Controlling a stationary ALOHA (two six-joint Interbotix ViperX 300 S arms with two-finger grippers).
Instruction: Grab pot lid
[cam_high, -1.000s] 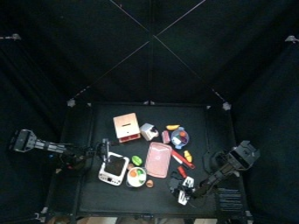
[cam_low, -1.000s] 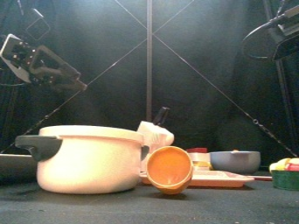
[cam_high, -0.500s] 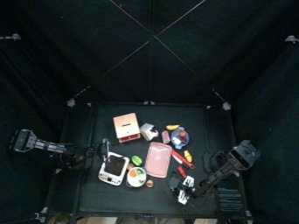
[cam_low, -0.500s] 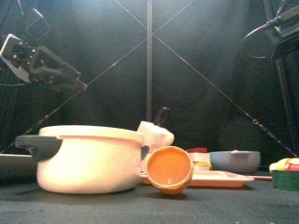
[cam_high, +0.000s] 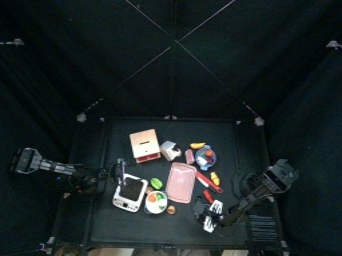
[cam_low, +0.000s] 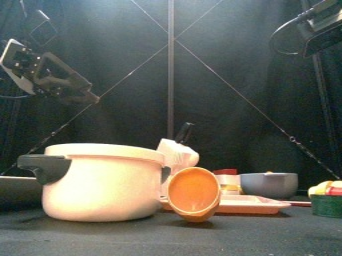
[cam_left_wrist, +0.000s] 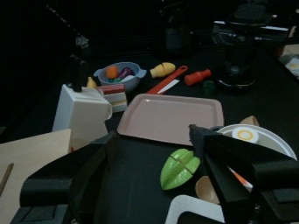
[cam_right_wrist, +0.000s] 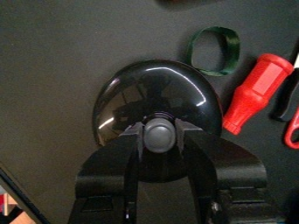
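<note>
The pot lid (cam_right_wrist: 122, 96) is a glossy black dome with a grey knob (cam_right_wrist: 160, 135), lying on the black table. In the right wrist view my right gripper (cam_right_wrist: 162, 144) is over it, its jaws closed in against both sides of the knob. In the top view that gripper (cam_high: 214, 212) is at the table's front right; the lid is hidden under it there. My left gripper (cam_left_wrist: 163, 179) is open and empty, held above the table's left side (cam_high: 104, 183).
A green ring (cam_right_wrist: 214, 49) and a red bottle (cam_right_wrist: 250, 93) lie beside the lid. A pink tray (cam_high: 178, 182), a fruit bowl (cam_high: 205, 157) and a pink box (cam_high: 144, 143) fill the middle. A white pot (cam_low: 100, 182) with food in it and an orange cup (cam_low: 191, 192) stand at the front.
In the front view the right arm's upper part has shifted slightly at the upper right. The left arm and the objects have not moved.
</note>
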